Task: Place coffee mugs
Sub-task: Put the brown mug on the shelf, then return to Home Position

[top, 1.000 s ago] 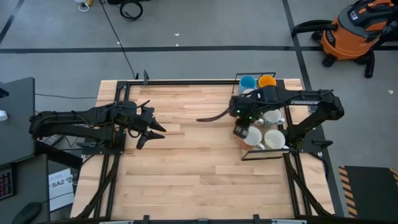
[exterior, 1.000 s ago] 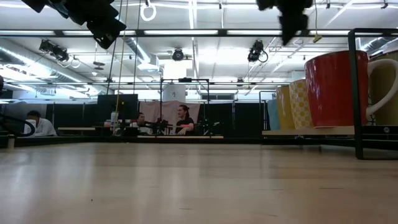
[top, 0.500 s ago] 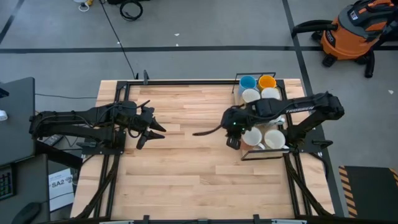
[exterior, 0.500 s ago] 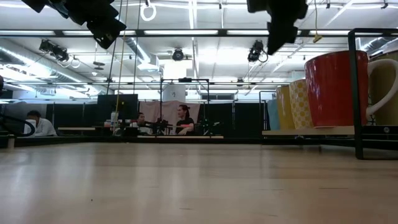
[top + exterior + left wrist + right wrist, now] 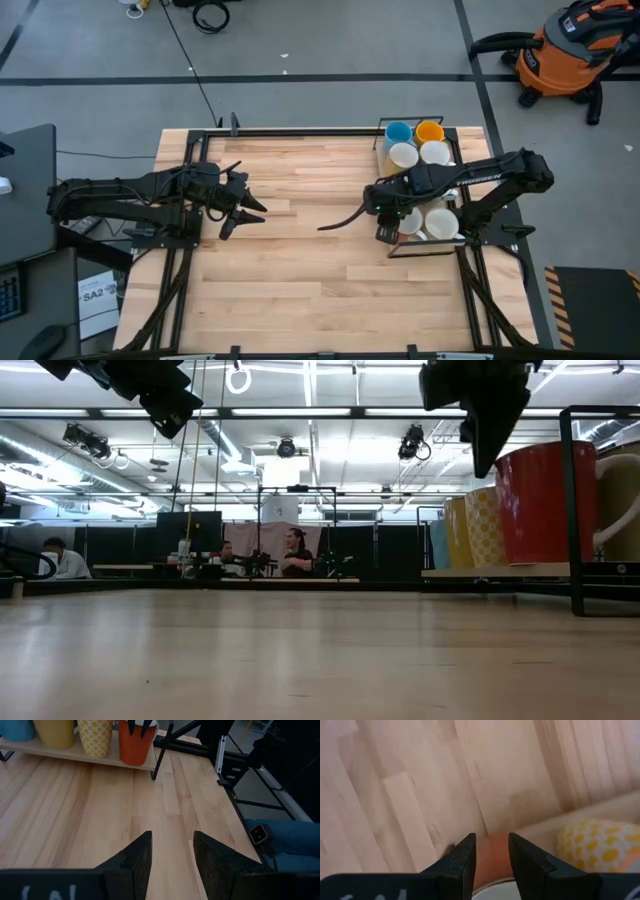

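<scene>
Several coffee mugs stand upright on a wooden tray (image 5: pixel 75 752) at the table's right: light blue (image 5: pixel 398 131), orange-yellow (image 5: pixel 430 129), yellow-patterned (image 5: pixel 95 734), red-orange (image 5: pixel 136 745) and white ones (image 5: pixel 441 222). My right gripper (image 5: pixel 386 232) is open and points down at the red-orange mug (image 5: pixel 545 500), at the tray's near left corner. Its fingertips (image 5: pixel 132 726) are level with that mug's rim, and its red wall (image 5: pixel 490 857) shows between them. My left gripper (image 5: pixel 250 212) hangs open over the table's left part, holding nothing. My right gripper stands at the red-orange mug's rim (image 5: pixel 138 731) from above, fingers pointing down. I cannot tell whether a finger touches the rim. The mug stands upright on the tray.
A black frame (image 5: pixel 572 510) runs around the tray, and black rails line the table's edges (image 5: pixel 300 131). Bare wood (image 5: pixel 310 270) lies between the two arms. People sit in the room beyond the table (image 5: pixel 292 555).
My right gripper has come down and moved toward the near edge, from over the middle of the tray to the red-orange mug at its near left corner, its fingers keeping the same gap. The mugs have stayed in place.
</scene>
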Controlling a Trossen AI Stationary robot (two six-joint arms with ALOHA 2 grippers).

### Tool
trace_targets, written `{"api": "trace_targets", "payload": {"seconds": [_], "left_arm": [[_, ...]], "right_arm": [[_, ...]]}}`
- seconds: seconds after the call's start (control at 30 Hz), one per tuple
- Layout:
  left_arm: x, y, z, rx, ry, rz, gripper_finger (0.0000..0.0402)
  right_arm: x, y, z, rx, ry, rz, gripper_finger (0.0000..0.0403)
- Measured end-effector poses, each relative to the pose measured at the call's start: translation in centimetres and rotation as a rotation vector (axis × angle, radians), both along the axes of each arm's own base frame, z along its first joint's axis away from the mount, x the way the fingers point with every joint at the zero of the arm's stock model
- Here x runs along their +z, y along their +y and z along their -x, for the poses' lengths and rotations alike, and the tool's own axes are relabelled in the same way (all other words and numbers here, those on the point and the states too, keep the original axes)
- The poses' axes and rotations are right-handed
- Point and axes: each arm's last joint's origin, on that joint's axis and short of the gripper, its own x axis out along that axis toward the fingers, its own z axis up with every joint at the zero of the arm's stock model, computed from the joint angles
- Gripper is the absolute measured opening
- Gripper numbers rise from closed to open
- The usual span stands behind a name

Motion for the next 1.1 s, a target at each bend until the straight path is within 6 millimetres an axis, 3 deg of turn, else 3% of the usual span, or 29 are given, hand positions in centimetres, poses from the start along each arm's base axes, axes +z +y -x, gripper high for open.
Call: {"api": "trace_targets", "payload": {"seconds": [0.57,0.93,1.1], "left_arm": [[0.0,0.0,0.0,0.000,0.000,-0.001,0.0151],[0.0,0.0,0.0,0.000,0.000,-0.001,0.0151],[0.0,0.0,0.0,0.000,-0.001,-0.001,0.0151]], "right_arm": [[-0.1,0.0,0.3,-0.007,0.034,0.002,0.0120],[1.0,0.3,-2.5,0.060,-0.283,-0.020,0.0120],[3.1,0.4,-3.7,0.144,-0.434,-0.084,0.0120]]}}
